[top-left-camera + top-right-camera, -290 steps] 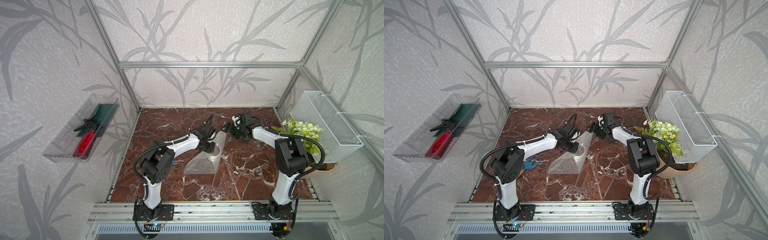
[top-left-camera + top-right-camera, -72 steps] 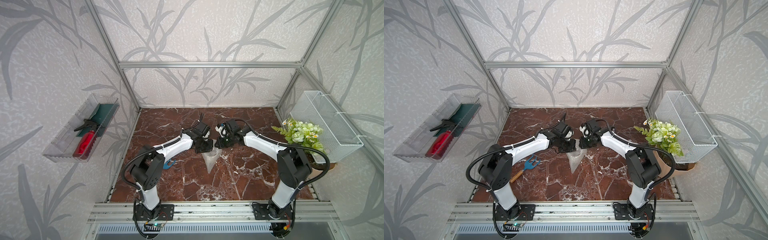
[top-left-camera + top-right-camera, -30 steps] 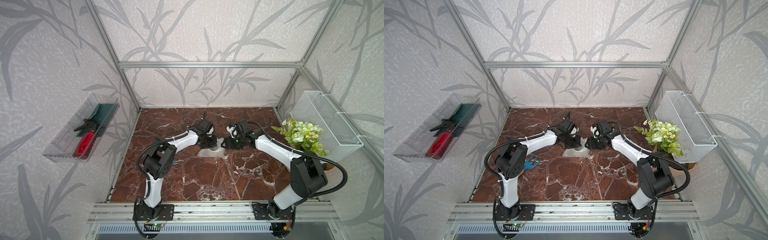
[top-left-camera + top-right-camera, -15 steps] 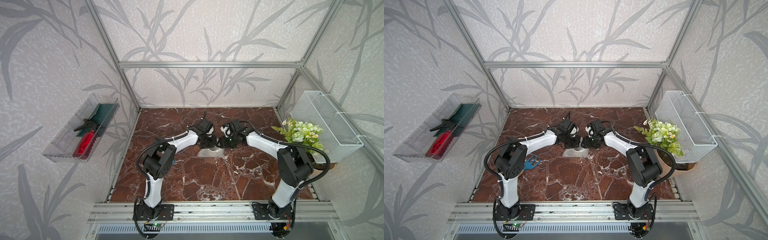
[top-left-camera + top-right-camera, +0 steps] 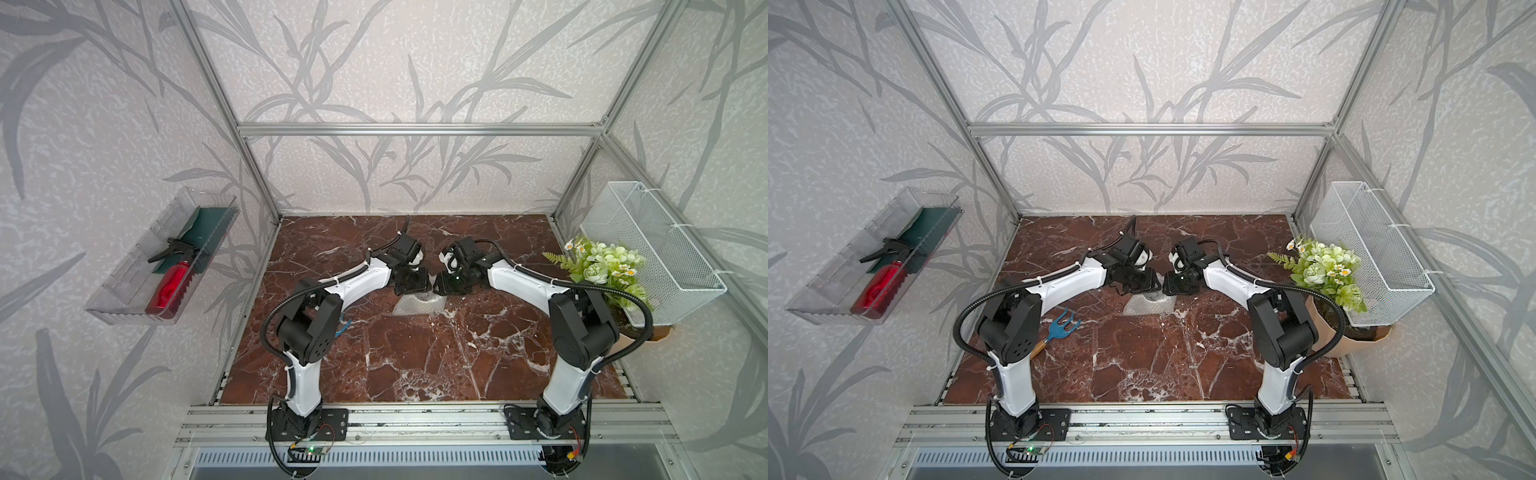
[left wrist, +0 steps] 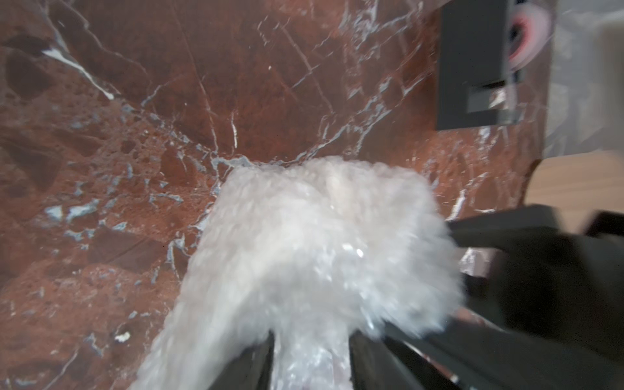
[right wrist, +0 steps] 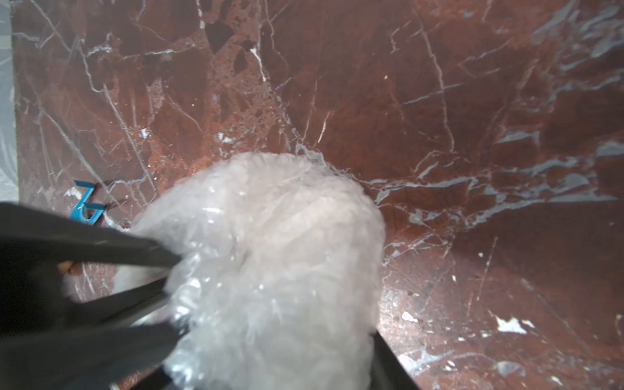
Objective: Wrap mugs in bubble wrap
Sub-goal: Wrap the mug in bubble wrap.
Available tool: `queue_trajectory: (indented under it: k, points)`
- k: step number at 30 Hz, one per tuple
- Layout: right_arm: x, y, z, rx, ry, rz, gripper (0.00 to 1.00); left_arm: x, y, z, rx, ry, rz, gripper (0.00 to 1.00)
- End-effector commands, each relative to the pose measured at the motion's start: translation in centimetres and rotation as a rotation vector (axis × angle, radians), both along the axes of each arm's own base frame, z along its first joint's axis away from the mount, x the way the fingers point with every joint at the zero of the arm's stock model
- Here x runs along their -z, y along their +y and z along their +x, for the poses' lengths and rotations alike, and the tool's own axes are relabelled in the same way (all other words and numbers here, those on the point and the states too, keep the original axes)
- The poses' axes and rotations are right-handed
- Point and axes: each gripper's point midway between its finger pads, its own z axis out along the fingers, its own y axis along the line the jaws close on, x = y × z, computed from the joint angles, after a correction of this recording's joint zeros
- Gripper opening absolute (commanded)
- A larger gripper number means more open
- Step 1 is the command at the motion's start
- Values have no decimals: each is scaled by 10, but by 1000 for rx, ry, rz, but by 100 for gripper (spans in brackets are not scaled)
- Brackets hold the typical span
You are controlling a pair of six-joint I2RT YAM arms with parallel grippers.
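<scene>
The bubble wrap [image 5: 417, 303] [image 5: 1148, 305] lies bunched into a rounded bundle at the middle of the marble table. The mug is hidden; only wrap shows. Both grippers meet over the bundle's far side. My left gripper [image 5: 415, 283] [image 6: 310, 354] has its two dark fingers apart, with a strip of bubble wrap [image 6: 320, 253] lying between them. My right gripper [image 5: 442, 284] [image 7: 270, 364] straddles the bundle [image 7: 270, 253], which fills its jaws and presses against both fingers. The left gripper's fingers [image 7: 135, 250] reach in beside it.
A blue hand rake [image 5: 1061, 326] [image 7: 86, 207] lies by the left arm's elbow. A potted plant [image 5: 602, 270] stands at the right edge under a white wire basket [image 5: 648, 253]. A clear wall tray [image 5: 124, 286] on the left holds a red spray bottle [image 5: 168, 286].
My left gripper's fingers have parted on the wrap. My right gripper has swung left from beside the bundle onto it and has narrowed a lot. The wrap's near end has been folded back from the front of the table.
</scene>
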Motion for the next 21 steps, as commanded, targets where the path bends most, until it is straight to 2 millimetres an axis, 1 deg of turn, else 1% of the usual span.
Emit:
queue_trajectory:
  k: [1,4,6,8,10,13,15,16,19,21]
  points:
    - [61,-23,-35,-17,164,-169,46,-67,-25,-2,65,-99,-172,44]
    - [65,-22,-36,-18,171,-166,46,-83,-28,-2,66,-123,-217,46]
    - [66,-21,-36,-18,174,-165,46,-92,-24,-3,59,-138,-218,46]
    - [65,-21,-36,-16,172,-165,45,-94,-14,-4,39,-153,-179,46]
    - [65,-20,-36,-19,171,-166,45,-91,3,-3,12,-180,-103,45]
    - [67,-19,-38,-23,175,-170,45,-73,33,-4,-11,-218,66,44]
    - [67,-17,-38,-26,177,-168,45,-53,50,-6,-1,-210,172,43]
    - [67,-17,-39,-28,178,-169,45,-44,55,-7,1,-196,199,43]
    - [68,-14,-40,-33,183,-178,45,-21,59,-9,5,-164,215,42]
    - [69,-15,-40,-32,187,-184,45,-11,58,-5,-6,-169,206,41]
